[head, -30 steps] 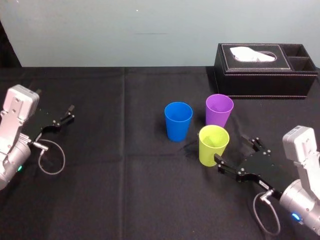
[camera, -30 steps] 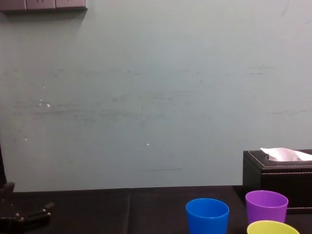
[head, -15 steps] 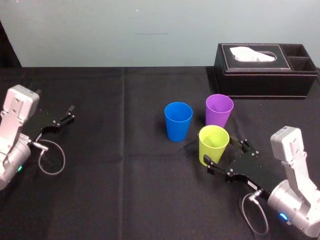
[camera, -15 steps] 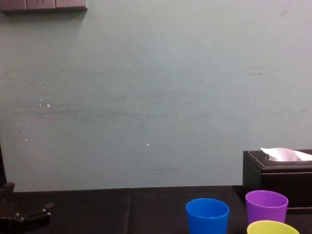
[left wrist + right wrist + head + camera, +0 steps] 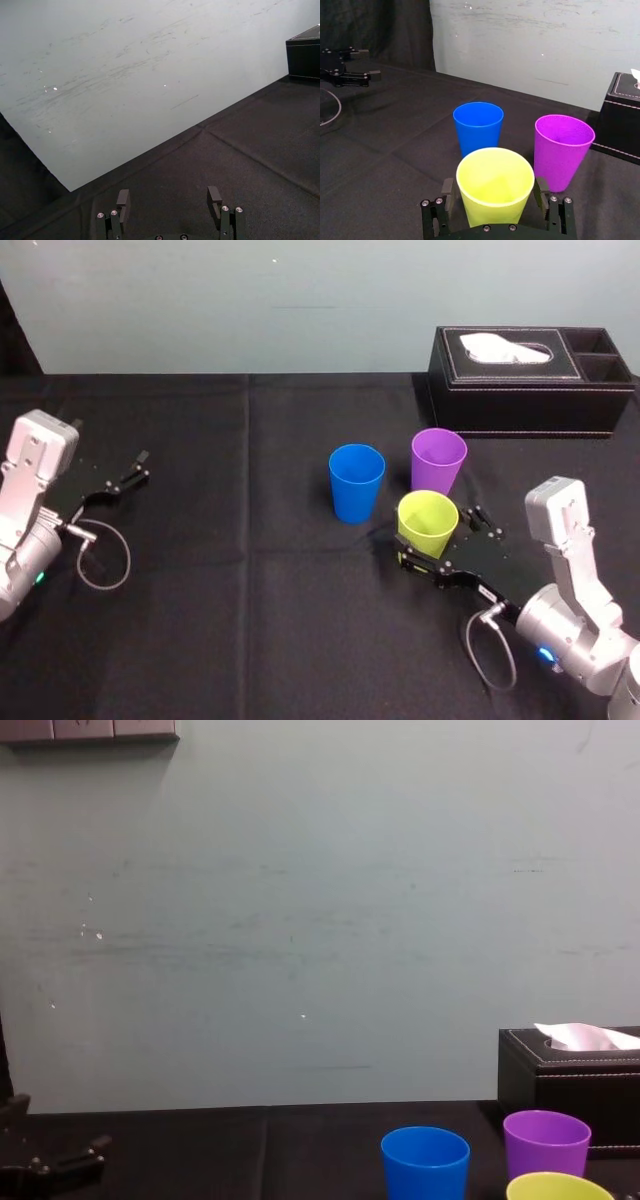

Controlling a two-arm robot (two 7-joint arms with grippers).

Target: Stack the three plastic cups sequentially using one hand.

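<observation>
Three plastic cups stand upright close together on the black table: blue (image 5: 356,483), purple (image 5: 438,460) and yellow-green (image 5: 428,525). In the right wrist view the yellow-green cup (image 5: 495,185) is nearest, with the blue cup (image 5: 477,125) and purple cup (image 5: 563,147) behind it. My right gripper (image 5: 440,540) is open, one finger on each side of the yellow-green cup, with narrow gaps showing on both sides. My left gripper (image 5: 125,478) rests at the table's far left, open and empty.
A black tissue box (image 5: 530,380) with white tissue stands at the back right, just behind the purple cup. A grey cable loop (image 5: 100,560) lies by the left arm. Bare black cloth (image 5: 230,590) stretches between the left arm and the cups.
My right gripper has moved forward and left, from beside the yellow-green cup to straddling it. The cups and the left arm have stayed put.
</observation>
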